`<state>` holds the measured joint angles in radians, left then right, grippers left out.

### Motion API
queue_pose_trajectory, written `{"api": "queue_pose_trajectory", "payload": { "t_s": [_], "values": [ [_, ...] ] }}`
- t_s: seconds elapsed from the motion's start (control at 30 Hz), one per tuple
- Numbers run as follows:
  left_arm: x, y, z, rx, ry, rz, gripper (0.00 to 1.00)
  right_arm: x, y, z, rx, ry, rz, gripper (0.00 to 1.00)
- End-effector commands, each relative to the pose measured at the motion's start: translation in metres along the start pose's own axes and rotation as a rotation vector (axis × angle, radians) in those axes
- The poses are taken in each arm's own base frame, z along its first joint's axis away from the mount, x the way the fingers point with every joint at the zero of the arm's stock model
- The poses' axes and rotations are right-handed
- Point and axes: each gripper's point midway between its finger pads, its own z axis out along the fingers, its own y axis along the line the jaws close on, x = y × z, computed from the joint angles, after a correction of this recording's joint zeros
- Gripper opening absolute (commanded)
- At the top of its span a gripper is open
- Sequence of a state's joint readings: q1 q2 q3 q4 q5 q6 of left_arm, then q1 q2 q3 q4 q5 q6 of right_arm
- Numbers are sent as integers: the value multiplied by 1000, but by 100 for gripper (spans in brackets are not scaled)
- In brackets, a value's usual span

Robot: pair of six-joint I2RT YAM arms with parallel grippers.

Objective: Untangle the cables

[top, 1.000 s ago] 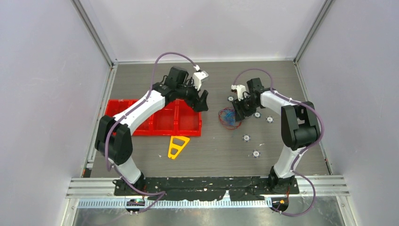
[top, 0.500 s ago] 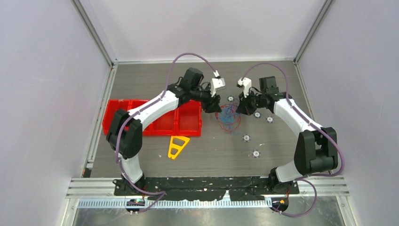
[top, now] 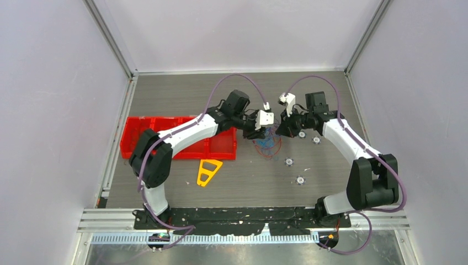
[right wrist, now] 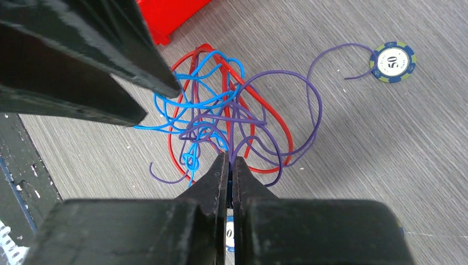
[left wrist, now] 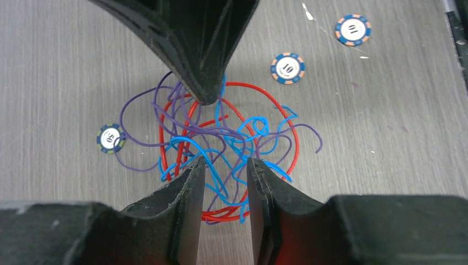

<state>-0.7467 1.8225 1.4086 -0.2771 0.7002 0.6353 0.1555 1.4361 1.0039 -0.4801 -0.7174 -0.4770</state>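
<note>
The cables are a loose tangle of thin red, blue and purple strands lying on the grey table, also seen as the cables and the cables. My right gripper is shut on blue and purple strands at the near edge of the tangle; the right gripper stands at its right side. My left gripper hangs over the opposite side with its jaws a narrow gap apart, blue strands running between them unpinched. From above the left gripper sits just left of the tangle, tip to tip with the right one.
A red compartment tray lies left of the tangle under the left arm. A yellow triangular piece rests in front of it. Several poker chips are scattered right of the cables, one chip touching a purple strand.
The left arm has swung right from over the red tray to the tangle, its jaws narrowing. The right gripper has closed on strands and has risen.
</note>
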Motion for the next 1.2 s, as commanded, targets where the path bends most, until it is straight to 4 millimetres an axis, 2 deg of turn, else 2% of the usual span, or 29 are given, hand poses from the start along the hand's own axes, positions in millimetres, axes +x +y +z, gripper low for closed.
{"api": "queue_pose_trajectory", "payload": {
  "t_s": [0.0,0.17,0.23,0.27,0.37,0.4,0.5,0.57,0.67,0.83,0.87,0.93,1.03,1.17],
  "values": [
    [-2,25,3,-114,-5,7,35,-21,10,-11,-12,-71,-50,6],
    [8,28,1,-167,16,-16,40,-19,13,-13,-13,-74,-51,5],
    [12,28,1,-176,23,-28,38,-19,13,-14,-11,-74,-52,6],
    [13,25,1,-168,25,-38,32,-18,14,-13,-13,-73,-50,5],
    [4,18,-2,-143,-5,-60,1,-17,13,-13,-11,-70,-41,5],
    [-3,16,-5,-140,-24,-66,0,-16,12,-12,-3,-67,-39,6],
    [-37,17,-26,-165,-89,-79,0,-8,1,-7,31,-35,-23,6],
    [-72,19,-52,-198,-151,-70,0,4,-10,-2,72,7,-8,9],
    [-113,29,-96,-279,-250,-87,0,26,-31,5,131,81,40,15],
    [-170,44,-164,-404,-369,-79,0,47,-53,9,182,146,82,16],
    [-181,47,-176,-423,-393,-75,0,52,-56,10,186,160,87,13],
    [-202,53,-200,-459,-434,-65,0,58,-63,10,204,180,88,7],
    [-228,61,-230,-512,-480,-38,0,68,-75,5,246,212,103,5],
    [-248,68,-247,-531,-517,-44,0,84,-89,-5,283,272,125,5]
  ]
}}
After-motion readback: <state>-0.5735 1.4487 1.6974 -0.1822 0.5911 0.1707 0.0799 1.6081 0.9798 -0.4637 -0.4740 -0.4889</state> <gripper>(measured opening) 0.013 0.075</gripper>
